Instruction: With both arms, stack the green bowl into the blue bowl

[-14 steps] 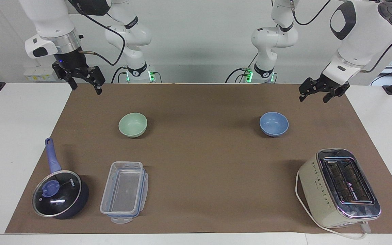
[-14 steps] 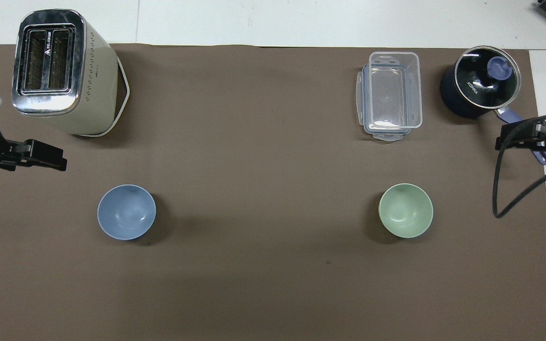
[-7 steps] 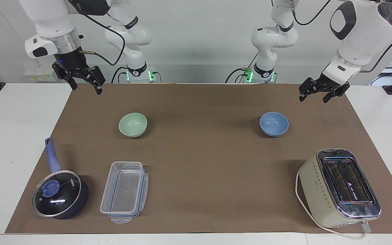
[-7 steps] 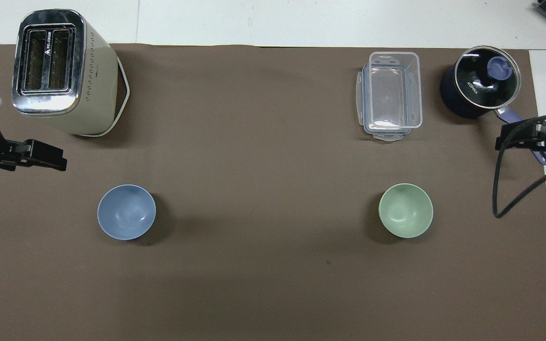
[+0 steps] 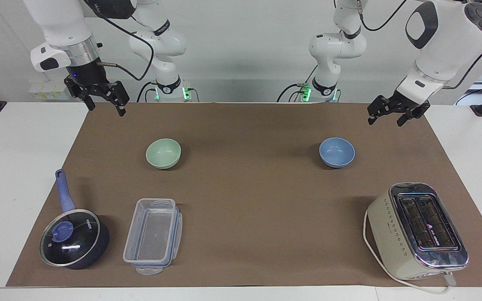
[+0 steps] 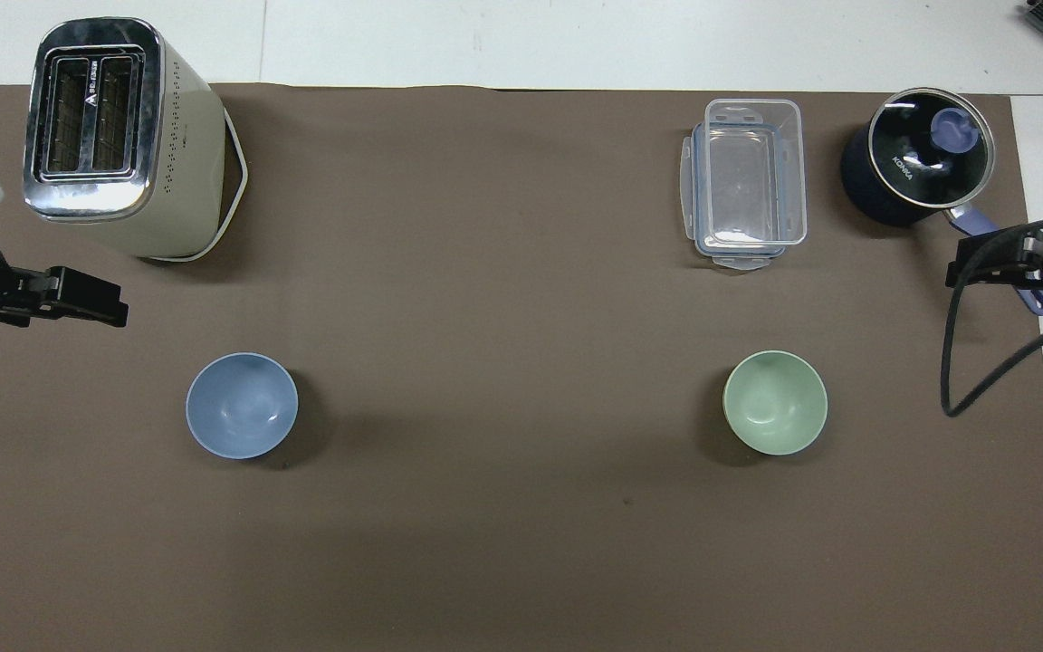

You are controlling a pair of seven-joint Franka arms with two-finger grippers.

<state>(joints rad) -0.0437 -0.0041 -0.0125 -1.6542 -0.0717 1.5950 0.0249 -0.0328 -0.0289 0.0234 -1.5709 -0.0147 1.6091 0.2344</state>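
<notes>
The green bowl (image 5: 163, 153) (image 6: 775, 403) stands upright on the brown mat toward the right arm's end. The blue bowl (image 5: 337, 152) (image 6: 242, 405) stands upright and empty toward the left arm's end, far apart from the green one. My right gripper (image 5: 107, 109) (image 6: 974, 263) hangs open and empty above the mat's corner at its own end. My left gripper (image 5: 385, 122) (image 6: 105, 303) hangs open and empty above the mat's edge at its end, off to the side of the blue bowl. Neither gripper touches a bowl.
A cream toaster (image 5: 416, 230) (image 6: 114, 136) stands farther from the robots than the blue bowl. A clear lidded container (image 5: 153, 235) (image 6: 746, 181) and a dark pot with a glass lid (image 5: 73, 238) (image 6: 915, 163) lie farther out than the green bowl. Bare mat (image 5: 245, 188) lies between the bowls.
</notes>
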